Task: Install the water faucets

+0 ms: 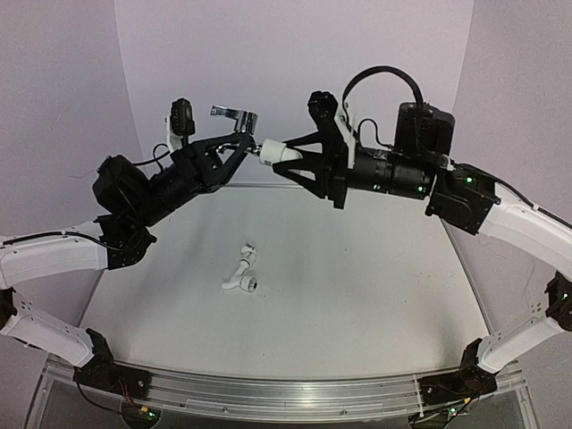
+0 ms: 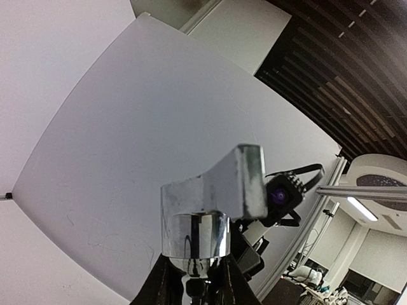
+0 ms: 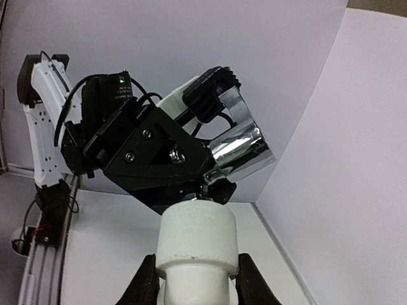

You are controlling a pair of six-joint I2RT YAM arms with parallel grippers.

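Viewing from the top camera, you have both arms raised, with their grippers meeting in the upper centre of the frame, well above the table (image 1: 375, 295).

Left gripper (image 1: 243, 147): jaws nearly closed and clamped on the tap (image 1: 237, 114). In the left wrist view the two fingers (image 2: 160, 286) pinch the tap (image 2: 210, 216) low on its shiny round body. The lever stands above them, angled toward the upper right of the frame.

Right gripper (image 1: 268, 150): jaws part-way closed and gripping the fitting (image 1: 279, 157). In the right wrist view the fitting (image 3: 196, 241) sits at bottom centre between the fingers (image 3: 145, 286). Its wide round end points up-frame at the black body of the left gripper (image 3: 159, 152), with the tap (image 3: 238, 149) just right of centre.

Tap and fitting lie just beside each other in the top view, tap to the left, fitting to the right. They are touching.

One white bent pipe (image 1: 241, 277) lies on the table at lower centre, well apart from both grippers.
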